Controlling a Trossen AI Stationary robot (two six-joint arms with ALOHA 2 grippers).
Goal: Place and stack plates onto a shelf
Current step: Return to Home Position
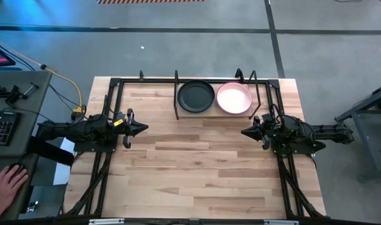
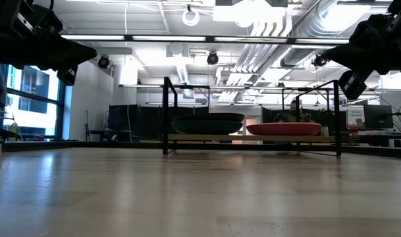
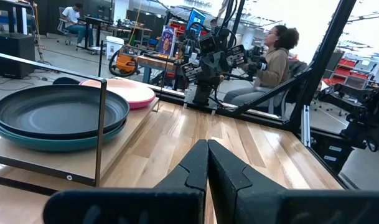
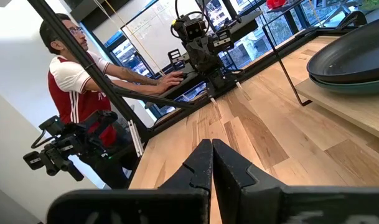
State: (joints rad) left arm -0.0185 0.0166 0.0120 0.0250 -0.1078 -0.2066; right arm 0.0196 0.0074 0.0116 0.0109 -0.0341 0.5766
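The shelf [image 3: 65,155] stands at the table's far edge, a light-wood board with thin black rods [image 1: 177,100]. Two stacks of plates rest on it. A black plate [image 1: 196,96] lies on a dark teal plate [image 3: 58,142]. Right of it is a cream-pink plate [image 1: 233,98], which the low view shows with a magenta plate [image 2: 284,129] under it. I see no sage green plate. My left gripper [image 1: 143,128] hovers shut over the table's left part and my right gripper [image 1: 243,132] hovers shut over its right part. Both are nearer than the shelf, raised and empty.
Bare butcher-block tabletop [image 1: 196,169] lies between and in front of the grippers. Black frame rails [image 1: 102,175] run along the table's sides. A keyboard [image 1: 1,128] and a person's hand [image 1: 9,184] are left of the table. Seated people show beyond the table in both wrist views.
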